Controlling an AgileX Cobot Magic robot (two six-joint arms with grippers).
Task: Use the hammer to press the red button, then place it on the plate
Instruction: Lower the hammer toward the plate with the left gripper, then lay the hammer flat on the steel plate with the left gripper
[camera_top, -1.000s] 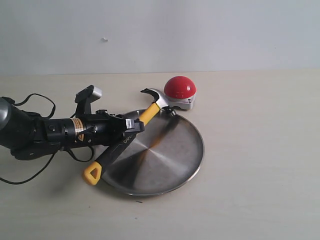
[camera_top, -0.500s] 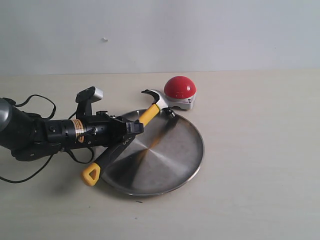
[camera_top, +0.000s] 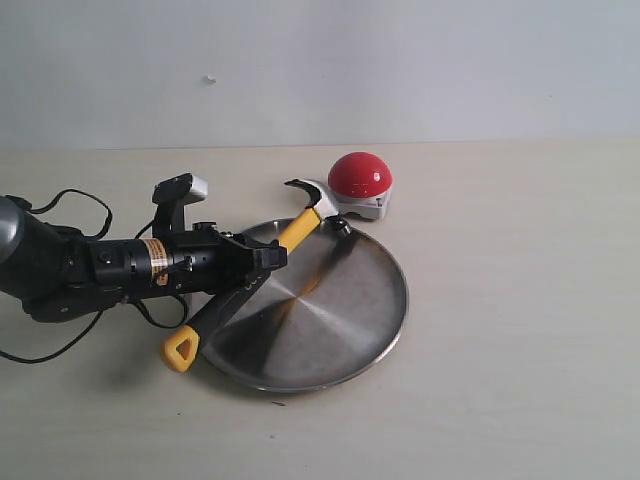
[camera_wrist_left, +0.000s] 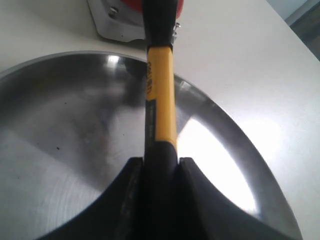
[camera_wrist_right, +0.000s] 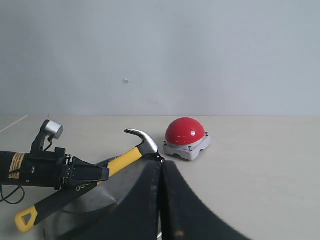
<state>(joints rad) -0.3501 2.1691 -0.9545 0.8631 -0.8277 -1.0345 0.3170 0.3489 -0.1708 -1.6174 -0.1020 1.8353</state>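
The hammer (camera_top: 298, 228) slants across the left part of the plate (camera_top: 395, 300). Its silver head sits at the far rim, just beside the red button (camera_top: 360, 173), and its yellow looped end hangs past the near-left rim. My left gripper (camera_top: 266, 258) is shut on the black handle where it meets the yellow neck. In the left wrist view the jaws (camera_wrist_left: 160, 167) clamp the hammer (camera_wrist_left: 161, 100) over the plate (camera_wrist_left: 60, 125). My right gripper (camera_wrist_right: 161, 167) is shut on nothing, and is out of the exterior view. From it I see the hammer (camera_wrist_right: 142, 142), button (camera_wrist_right: 185, 131) and plate (camera_wrist_right: 102, 192).
The left arm (camera_top: 90, 265) lies low along the tan table (camera_top: 520, 350), with black cables looping beside it at the left edge. A pale wall (camera_top: 400, 70) closes the back of the table.
The left gripper with the hammer has sunk very slightly towards the plate. Nothing else has moved.
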